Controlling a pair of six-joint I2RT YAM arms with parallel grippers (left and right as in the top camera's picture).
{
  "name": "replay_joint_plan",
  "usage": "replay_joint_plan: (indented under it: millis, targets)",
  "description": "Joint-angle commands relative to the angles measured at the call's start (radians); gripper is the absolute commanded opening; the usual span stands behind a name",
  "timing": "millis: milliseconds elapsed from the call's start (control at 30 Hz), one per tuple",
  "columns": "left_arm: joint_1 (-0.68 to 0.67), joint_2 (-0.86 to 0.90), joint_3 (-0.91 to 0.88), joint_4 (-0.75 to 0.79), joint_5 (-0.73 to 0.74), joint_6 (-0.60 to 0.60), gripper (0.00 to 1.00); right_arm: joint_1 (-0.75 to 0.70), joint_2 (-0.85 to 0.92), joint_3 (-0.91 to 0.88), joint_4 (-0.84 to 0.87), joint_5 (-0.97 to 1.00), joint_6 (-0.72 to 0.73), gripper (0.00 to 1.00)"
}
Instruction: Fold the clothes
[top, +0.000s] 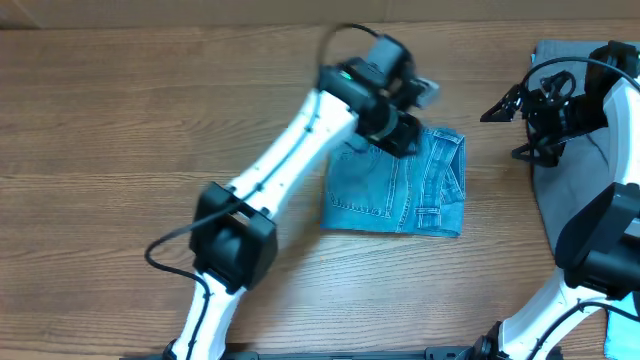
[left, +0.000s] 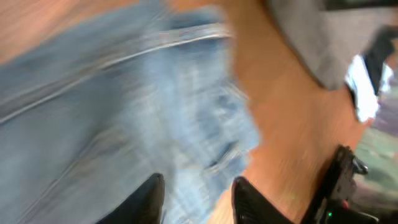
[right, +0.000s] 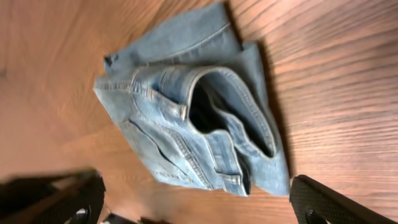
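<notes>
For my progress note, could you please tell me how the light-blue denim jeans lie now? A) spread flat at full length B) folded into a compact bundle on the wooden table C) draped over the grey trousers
B: the light-blue denim jeans lie folded small on the wooden table, apart from the grey trousers.

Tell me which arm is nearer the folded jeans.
Left. The left arm has its jaws right over the jeans; the right arm has its jaws off to their right, beside the grey trousers.
</notes>
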Motion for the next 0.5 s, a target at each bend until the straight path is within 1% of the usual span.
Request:
replay_joint_plan:
  millis: [0,33,67,100,133,200,267,333,400,467]
  targets:
    - [0.177,0.001,0.039,-0.090,-0.065,-0.042,0.20,0.074,-0.015,0.018,-0.019,-0.022,-0.062,0.76]
    - [0.215,0.005,0.032,-0.105,-0.082,-0.041,0.14,0.108,-0.014,0.013,-0.014,-0.031,-0.079,0.56]
    - [0.236,0.009,0.024,-0.107,-0.084,-0.040,0.11,0.135,-0.014,0.009,-0.003,-0.030,-0.080,0.44]
    - [0.254,0.018,0.020,-0.106,-0.082,-0.040,0.09,0.177,-0.014,0.002,0.023,-0.030,-0.078,0.34]
    - [0.264,0.030,0.019,-0.106,-0.082,-0.040,0.04,0.218,-0.014,-0.004,0.047,-0.030,-0.074,0.28]
    - [0.267,0.055,0.019,-0.100,-0.074,-0.040,0.04,0.285,-0.014,-0.027,0.098,-0.026,-0.041,0.22]
    - [0.259,0.086,0.019,-0.085,-0.042,-0.036,0.04,0.354,-0.014,-0.084,0.175,0.030,0.045,0.17]
    - [0.245,0.116,0.019,-0.067,0.010,-0.012,0.04,0.393,-0.014,-0.149,0.250,0.045,0.093,0.16]
    - [0.230,0.142,0.019,-0.045,0.020,-0.010,0.04,0.417,-0.014,-0.231,0.339,0.046,0.128,0.15]
    - [0.220,0.163,0.019,-0.028,0.020,-0.010,0.04,0.417,-0.013,-0.289,0.390,0.055,0.163,0.14]
